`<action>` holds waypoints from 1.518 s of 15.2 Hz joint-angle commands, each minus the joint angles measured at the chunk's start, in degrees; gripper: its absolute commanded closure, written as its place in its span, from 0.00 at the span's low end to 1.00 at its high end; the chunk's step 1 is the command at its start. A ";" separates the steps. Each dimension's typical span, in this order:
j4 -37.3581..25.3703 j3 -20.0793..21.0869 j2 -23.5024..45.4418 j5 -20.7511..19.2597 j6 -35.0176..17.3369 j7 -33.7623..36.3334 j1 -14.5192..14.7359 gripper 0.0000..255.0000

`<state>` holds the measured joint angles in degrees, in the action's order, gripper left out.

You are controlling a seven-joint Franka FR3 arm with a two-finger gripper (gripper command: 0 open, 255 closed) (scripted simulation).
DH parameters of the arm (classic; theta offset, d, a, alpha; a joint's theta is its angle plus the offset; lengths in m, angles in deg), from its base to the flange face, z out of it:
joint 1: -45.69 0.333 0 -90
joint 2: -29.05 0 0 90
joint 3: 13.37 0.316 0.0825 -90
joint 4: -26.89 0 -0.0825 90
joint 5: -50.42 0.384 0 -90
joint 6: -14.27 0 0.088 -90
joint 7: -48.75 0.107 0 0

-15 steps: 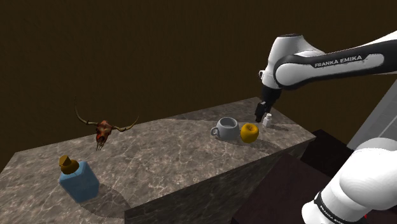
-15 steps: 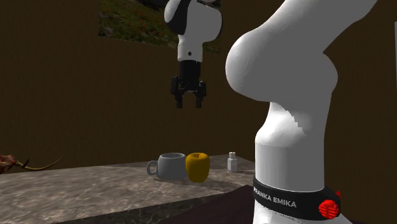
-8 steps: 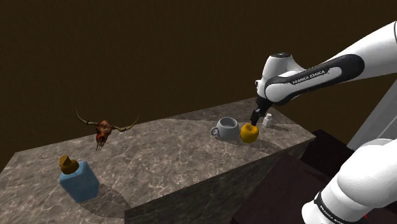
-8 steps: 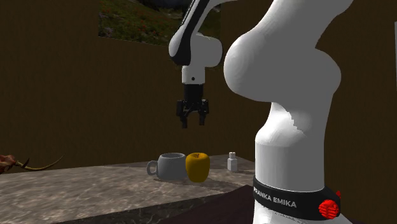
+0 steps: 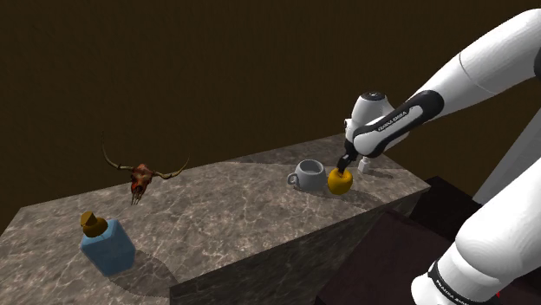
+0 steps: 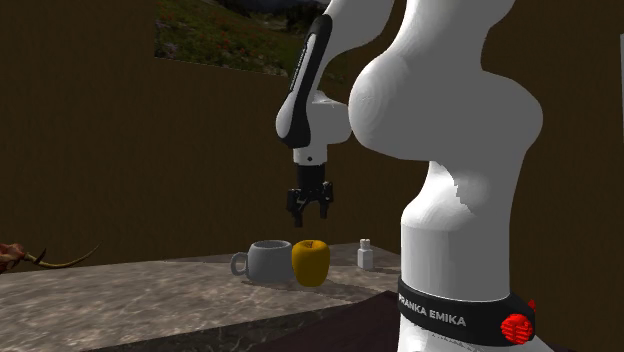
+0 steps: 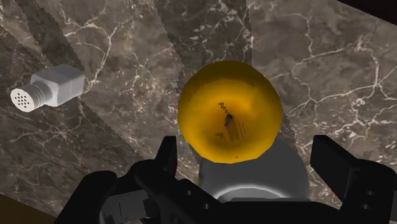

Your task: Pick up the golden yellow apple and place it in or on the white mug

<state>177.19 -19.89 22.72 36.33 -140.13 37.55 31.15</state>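
Observation:
A golden yellow apple (image 5: 340, 180) (image 6: 311, 262) stands upright on the marble table (image 5: 217, 208), touching a pale grey-white mug (image 5: 307, 173) (image 6: 268, 260) whose handle points away from it. My black gripper (image 5: 344, 165) (image 6: 308, 215) hangs open just above the apple and does not touch it. In the wrist view the apple (image 7: 229, 118) lies straight ahead between the spread fingers (image 7: 167, 156), with the mug (image 7: 254, 175) partly hidden behind it near the hand.
A small white shaker (image 5: 365, 165) (image 6: 366, 255) (image 7: 49, 89) stands close to the apple, near the table's edge. Farther along the table are a horned skull (image 5: 143, 178) and a blue bottle with a brown stopper (image 5: 106, 243). Dark walls surround the table.
The gripper has come down steadily from high above the table to just over the apple, staying open. Apple, mug and shaker have not moved.

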 commanded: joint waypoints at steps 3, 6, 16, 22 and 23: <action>-1.06 -0.29 4.44 -1.12 -3.86 0.71 -0.51 0.00; -1.42 -0.47 7.25 -1.75 -6.33 1.21 -0.72 0.00; -1.66 -0.59 8.74 -2.11 -7.59 1.50 -0.80 1.00; -1.66 -0.59 8.74 -2.11 -7.59 1.50 -0.80 1.00; -1.66 -0.59 8.74 -2.11 -7.59 1.50 -0.80 1.00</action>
<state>175.52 -20.48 31.45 34.23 -147.73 39.05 30.35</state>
